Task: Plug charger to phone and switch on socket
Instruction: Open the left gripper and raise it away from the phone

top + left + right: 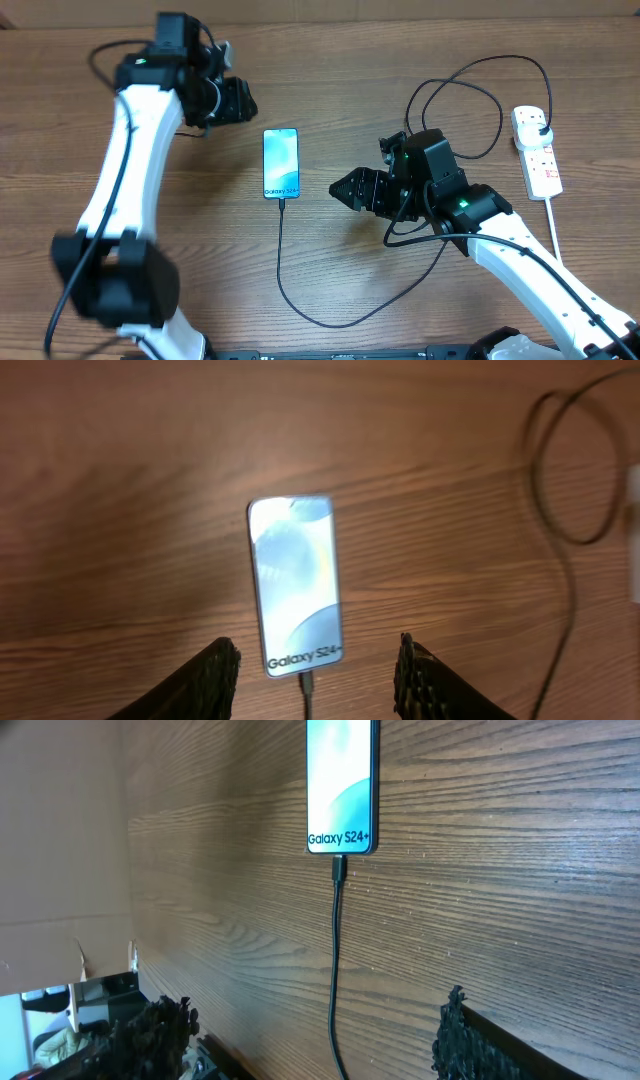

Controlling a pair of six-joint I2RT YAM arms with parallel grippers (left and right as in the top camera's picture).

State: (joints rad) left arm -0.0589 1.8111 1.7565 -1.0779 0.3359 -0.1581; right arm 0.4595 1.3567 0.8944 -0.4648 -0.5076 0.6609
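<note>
The phone (281, 163) lies flat on the wooden table with its teal "Galaxy S24" screen up. It also shows in the left wrist view (295, 584) and the right wrist view (342, 785). The black charger cable (300, 300) has its connector tip in the phone's near end (339, 870), loops over the table, and its black plug sits in the white socket strip (537, 150) at the right. My left gripper (315, 678) is open and empty, to the left of the phone. My right gripper (310, 1035) is open and empty, to the right of the phone, with the cable running between its fingers' line of sight.
The socket's white cord (556, 225) runs toward the table's front right. The charger cable makes large loops (470, 95) behind my right arm. Part of that loop shows at the right of the left wrist view (570, 510).
</note>
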